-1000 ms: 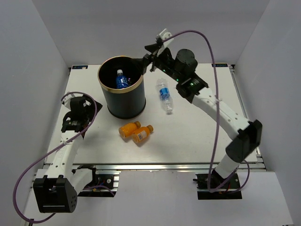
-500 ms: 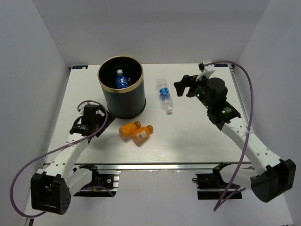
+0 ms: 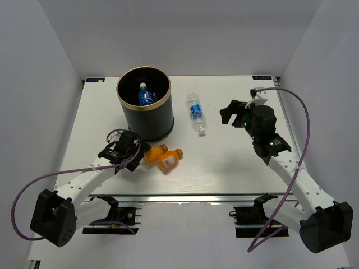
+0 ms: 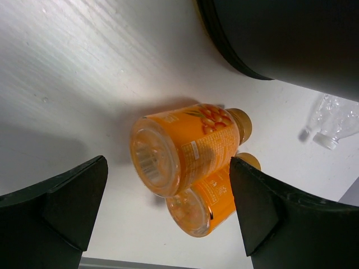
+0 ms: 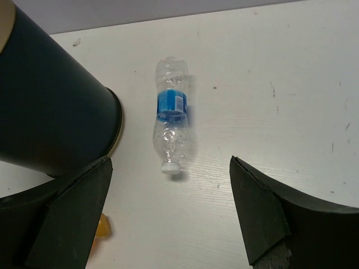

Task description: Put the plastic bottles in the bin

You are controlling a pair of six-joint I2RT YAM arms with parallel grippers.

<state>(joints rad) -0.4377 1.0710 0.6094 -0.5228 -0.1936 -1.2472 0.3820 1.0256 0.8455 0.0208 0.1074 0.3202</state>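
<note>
Two orange bottles (image 3: 154, 153) (image 3: 170, 159) lie side by side on the white table, in front of the dark bin (image 3: 148, 120). My left gripper (image 3: 139, 152) is open just left of them. In the left wrist view the nearer orange bottle (image 4: 185, 145) and the second one (image 4: 207, 199) show base-first between the wide jaws, untouched. A clear bottle (image 3: 145, 95) with a blue label lies inside the bin. Another clear bottle (image 3: 196, 114) lies on the table right of the bin. My right gripper (image 3: 230, 115) hangs open to its right, facing that bottle (image 5: 171, 123), cap toward me.
The bin's wall (image 4: 280, 39) fills the top right of the left wrist view and the bin (image 5: 50, 112) fills the left of the right wrist view. White walls enclose the table on three sides. The table's front edge runs just below the orange bottles.
My left arm has swung right and forward until its open jaws face the orange bottles. My right arm has pulled back from above the bin to the table's right side, still open.
</note>
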